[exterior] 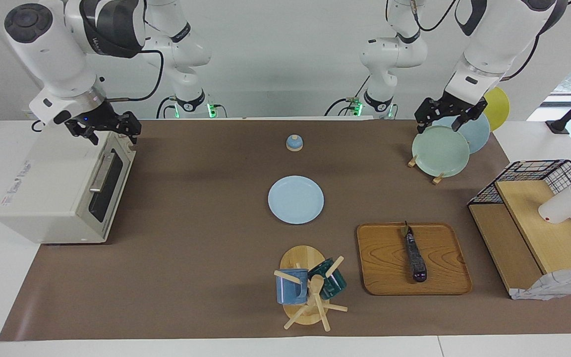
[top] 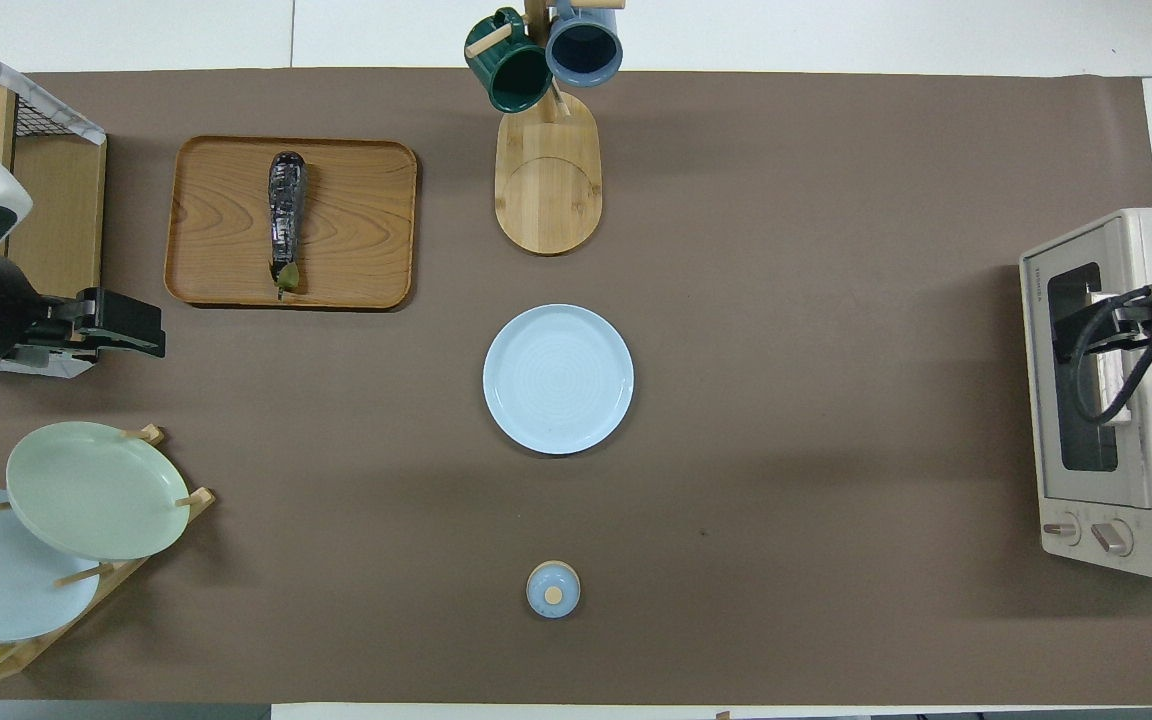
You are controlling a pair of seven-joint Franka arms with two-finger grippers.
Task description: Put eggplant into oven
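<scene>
Mug rack (exterior: 308,292): nearest the facing camera, at the worktop (exterior: 191,277) edge farthest from the robots; two mugs hang on it.
Right claw (exterior: 104,130): over the oven's top, by its front upper corner; nothing held; fingers wide open.
Left claw (exterior: 449,116): above the gap between the plate rack (exterior: 439,151) and the wooden tray; holds nothing; fingers look parted.
Oven (exterior: 62,193): at the right arm's end of the worktop; door (exterior: 104,186) closed, bar handle (exterior: 101,172) along its upper edge.
Eggplant (exterior: 414,255): lies crosswise on the wooden tray (exterior: 379,263), toward the left arm's end, stem end toward the robots; well apart from the oven.
Step in hand (judged): open the door first.
Method: right claw should descend in front of the door, close across the handle at mid-bar, then swing down along the hinge arc without dragging the oven.
Risk: off-centre grip may slip.
Blue plate (exterior: 295,199): mid-worktop, not involved.
</scene>
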